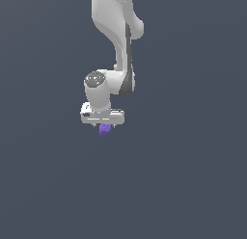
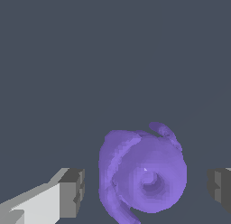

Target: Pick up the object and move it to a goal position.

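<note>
1. One small purple-violet lumpy blob (image 2: 143, 175), roundish with a curled ridge and a dimple in its face, is the object; it sits between the two grey finger pads (image 2: 73, 192) of the white gripper (image 1: 103, 123), directly under the hand.
2. Jaws stand wide: in the wrist view there is clear dark floor on each side of the blob, so neither pad touches it and nothing is held.
3. Risk, as I judge it: the blob looks off-centre, nearer one pad, so closing could nudge or roll it before the second pad arrives; its uneven surface may also give a poor, slipping hold when lifted.
4. The wrist view best shows the gaps beside the blob and its shape. The exterior view shows the white arm (image 1: 118, 35) reaching down and the blob peeking out below the hand, with the fingertips small on either side of it. No goal marker is visible in either view.
</note>
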You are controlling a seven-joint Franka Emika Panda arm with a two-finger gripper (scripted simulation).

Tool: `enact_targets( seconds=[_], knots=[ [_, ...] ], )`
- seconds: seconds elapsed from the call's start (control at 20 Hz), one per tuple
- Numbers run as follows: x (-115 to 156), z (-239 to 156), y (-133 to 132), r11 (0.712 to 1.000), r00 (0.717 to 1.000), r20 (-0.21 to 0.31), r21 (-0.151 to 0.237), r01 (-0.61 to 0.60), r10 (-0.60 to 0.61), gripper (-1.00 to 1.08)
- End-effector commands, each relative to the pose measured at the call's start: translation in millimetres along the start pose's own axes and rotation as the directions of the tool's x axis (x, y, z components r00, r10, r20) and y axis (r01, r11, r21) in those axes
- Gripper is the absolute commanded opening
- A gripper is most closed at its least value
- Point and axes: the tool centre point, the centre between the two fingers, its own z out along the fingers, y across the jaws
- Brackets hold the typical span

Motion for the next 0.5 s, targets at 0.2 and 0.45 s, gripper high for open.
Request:
enact_targets(
  seconds=[0.2,0.45],
  knots=[
    [-0.7,24.2,0.5,1.0,1.0,0.0,0.0,0.0,0.0,1.0],
    [-0.3,26.6,0.6,1.0,1.0,0.0,0.0,0.0,0.0,-1.0]
  ],
)
